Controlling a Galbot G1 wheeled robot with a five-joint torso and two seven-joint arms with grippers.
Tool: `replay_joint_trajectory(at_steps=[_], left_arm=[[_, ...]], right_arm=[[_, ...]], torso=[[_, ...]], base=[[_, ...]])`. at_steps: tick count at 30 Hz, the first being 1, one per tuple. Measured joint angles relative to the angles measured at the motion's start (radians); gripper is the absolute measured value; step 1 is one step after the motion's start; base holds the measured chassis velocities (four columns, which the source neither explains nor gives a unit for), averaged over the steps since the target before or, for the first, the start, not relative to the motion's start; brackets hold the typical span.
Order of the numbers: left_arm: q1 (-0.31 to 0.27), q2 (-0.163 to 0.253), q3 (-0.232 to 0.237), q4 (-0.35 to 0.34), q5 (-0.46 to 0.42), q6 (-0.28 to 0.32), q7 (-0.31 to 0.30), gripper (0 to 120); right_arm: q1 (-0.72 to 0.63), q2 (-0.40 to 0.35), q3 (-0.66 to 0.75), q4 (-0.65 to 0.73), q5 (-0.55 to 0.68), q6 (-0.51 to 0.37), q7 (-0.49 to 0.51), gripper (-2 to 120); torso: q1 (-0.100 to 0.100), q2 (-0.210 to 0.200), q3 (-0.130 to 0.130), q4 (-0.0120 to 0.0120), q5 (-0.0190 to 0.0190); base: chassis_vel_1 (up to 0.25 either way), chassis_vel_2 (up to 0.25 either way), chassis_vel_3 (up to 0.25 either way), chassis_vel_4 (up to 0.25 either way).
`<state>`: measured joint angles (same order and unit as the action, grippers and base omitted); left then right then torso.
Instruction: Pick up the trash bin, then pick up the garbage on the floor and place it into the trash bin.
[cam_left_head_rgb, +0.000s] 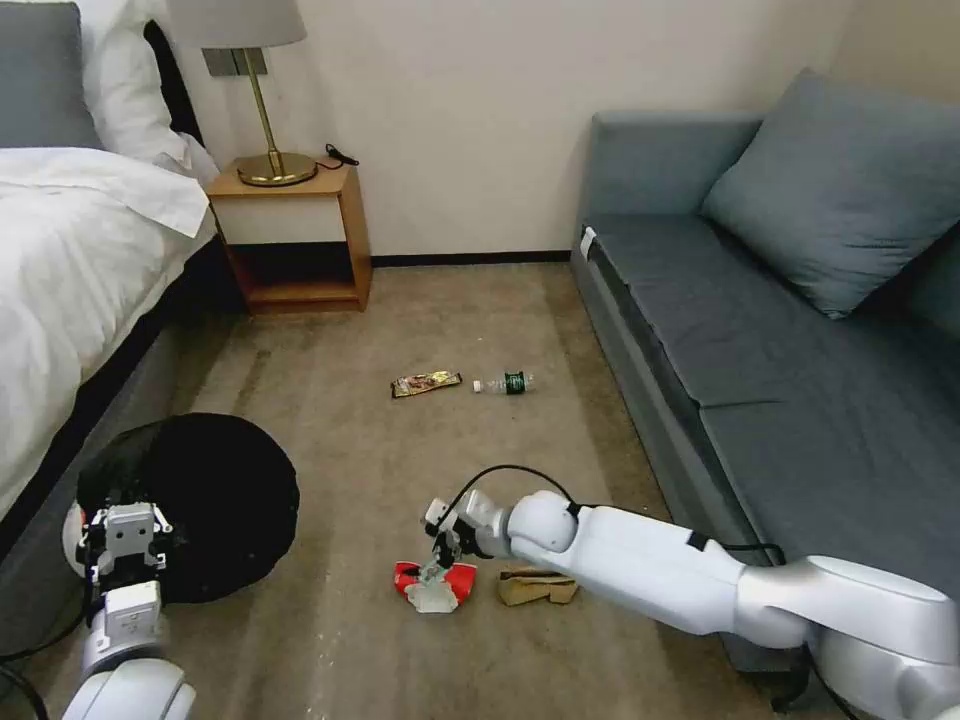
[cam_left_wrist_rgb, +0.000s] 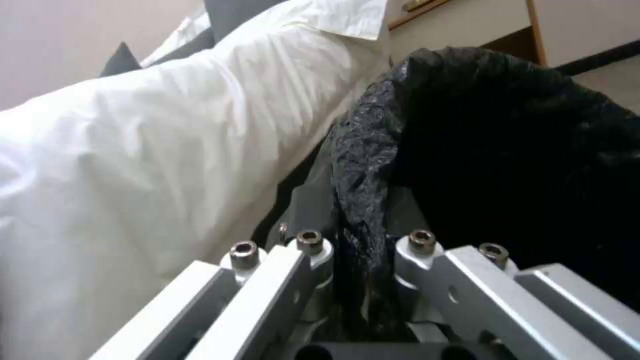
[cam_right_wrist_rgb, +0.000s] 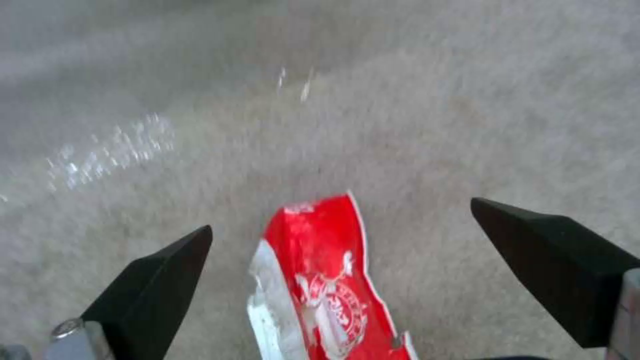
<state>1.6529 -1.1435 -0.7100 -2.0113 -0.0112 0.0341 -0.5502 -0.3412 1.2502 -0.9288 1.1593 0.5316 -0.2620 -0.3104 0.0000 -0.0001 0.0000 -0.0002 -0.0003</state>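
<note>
We see the bed (cam_left_head_rgb: 70, 260) at nine o'clock and the grey sofa (cam_left_head_rgb: 760, 330) at three o'clock, with the carpeted floor (cam_left_head_rgb: 400, 330) running between them up to a wooden nightstand (cam_left_head_rgb: 295, 235) and its brass lamp (cam_left_head_rgb: 262, 100) at eleven o'clock. The trash bin (cam_left_head_rgb: 215, 500), its black liner facing us, hangs tipped at eight o'clock beside the bed, and our left gripper (cam_left_wrist_rgb: 360, 250) is clamped onto its crinkled rim, the bag squeezed between the metal jaws. Our right arm reaches in from four o'clock toward six o'clock, where our right gripper (cam_right_wrist_rgb: 340, 240) sits low over the red-and-white packet (cam_left_head_rgb: 435, 585), its dark fingers (cam_right_wrist_rgb: 157, 280) spread wide on either side of the packet without touching it. Just beside the packet, toward five o'clock, the crumpled brown paper bag (cam_left_head_rgb: 537, 588) lies on the carpet, partly under our forearm. Farther off at twelve o'clock lie the gold-brown wrapper (cam_left_head_rgb: 425, 384) and, just beside it, the small clear bottle (cam_left_head_rgb: 504, 383) with its green label.
</note>
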Motion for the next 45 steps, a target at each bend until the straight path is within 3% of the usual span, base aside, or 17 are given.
replay_joint_trajectory(at_steps=[5,17,20,28,31,34,36,39,45], left_arm=[[0.009,-0.021,0.010,-0.011,0.014,-0.014,-0.002,0],[0.025,-0.031,0.009,0.002,0.015,-0.046,-0.006,0],[0.025,-0.033,0.011,0.004,0.015,-0.048,-0.006,0],[0.023,-0.028,0.010,0.009,0.015,-0.049,-0.007,0],[0.023,-0.028,0.009,0.010,0.014,-0.049,-0.007,0],[0.024,-0.029,0.007,0.015,0.014,-0.053,-0.007,0],[0.025,-0.029,0.006,0.017,0.014,-0.056,-0.007,0],[0.025,-0.029,0.003,0.022,0.014,-0.061,-0.007,0],[0.021,-0.029,0.001,0.037,0.014,-0.073,-0.008,0]], right_arm=[[-0.035,0.061,0.005,-0.111,-0.065,0.015,-0.005,100],[-0.082,0.087,0.078,-0.224,-0.162,0.055,-0.012,100],[-0.091,0.091,0.090,-0.234,-0.177,0.057,-0.026,95],[-0.106,0.098,0.105,-0.234,-0.196,0.064,-0.053,62],[-0.106,0.097,0.106,-0.231,-0.196,0.066,-0.054,57],[-0.106,0.092,0.106,-0.225,-0.195,0.069,-0.057,40],[-0.106,0.090,0.106,-0.224,-0.195,0.071,-0.057,36],[-0.104,0.086,0.108,-0.220,-0.194,0.074,-0.058,22],[-0.108,0.080,0.131,-0.203,-0.191,0.081,-0.058,6]], torso=[[0.000,0.000,0.000,0.0002,0.0002],[0.000,0.000,0.000,0.0002,0.0002],[0.000,0.000,0.000,0.0001,0.0003],[0.000,0.000,0.000,0.0002,0.0003],[0.000,0.000,0.000,0.0002,0.0003],[0.000,0.000,0.000,0.0001,0.0003],[0.000,0.000,0.000,0.0002,0.0002],[0.000,0.000,0.000,0.0001,0.0003],[0.000,0.000,0.000,0.0002,0.0003]], base=[[0.000,0.000,0.000,0.000],[0.000,0.000,0.000,0.000],[0.000,0.000,0.000,0.000],[0.000,0.000,0.000,0.000],[0.000,0.000,0.000,0.000],[0.000,0.000,0.000,0.000],[0.000,0.000,0.000,0.000],[0.000,0.000,0.000,0.000],[0.000,0.000,0.000,0.000]])
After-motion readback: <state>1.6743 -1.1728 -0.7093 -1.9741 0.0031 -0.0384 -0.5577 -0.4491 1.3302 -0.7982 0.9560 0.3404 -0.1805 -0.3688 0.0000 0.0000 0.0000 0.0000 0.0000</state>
